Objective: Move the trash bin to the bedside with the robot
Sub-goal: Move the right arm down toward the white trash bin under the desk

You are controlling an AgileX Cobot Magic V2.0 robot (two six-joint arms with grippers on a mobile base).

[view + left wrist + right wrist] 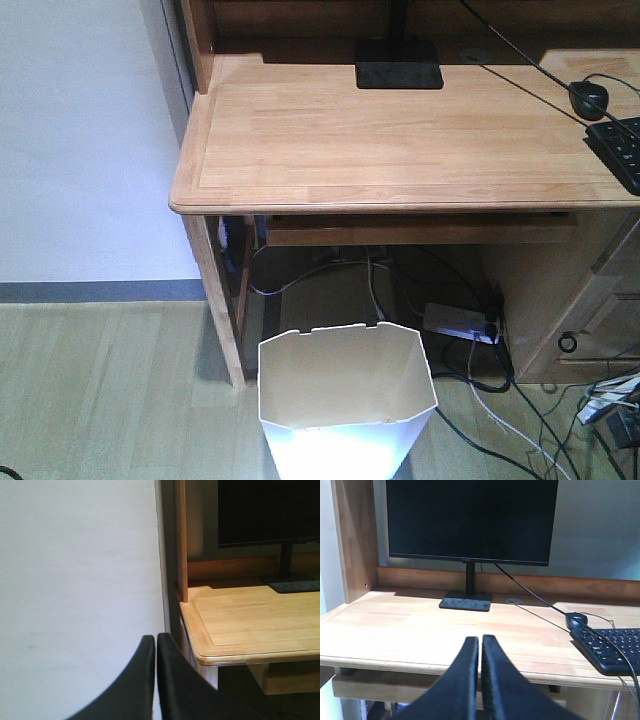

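I judge the task as barely begun. The trash bin [345, 375] stands on the floor at the lower centre of the front view, just in front of the wooden desk [400, 140] and beside its left leg. Nothing is gripping it and neither arm shows in that view. No bed appears in any picture, so the whole carry to the bedside is left to do, and I cannot say which way it lies.

The left gripper [156, 642] sits at the bottom of its wrist view with its jaws clenched together on nothing, aimed at the white wall [75, 580] and the desk's left corner. The right gripper [480, 642] is likewise pinched closed and empty, low in its frame, facing the monitor [470, 520], with the mouse [576, 620] and the keyboard [615, 650] at right.

The bin's base is cut off by the lower edge of the front view and its front face is washed out by glare, so I cannot read its foot or its bottom. Cables [480, 400] tangle on the floor to its right. I cannot tell whether any touch it.
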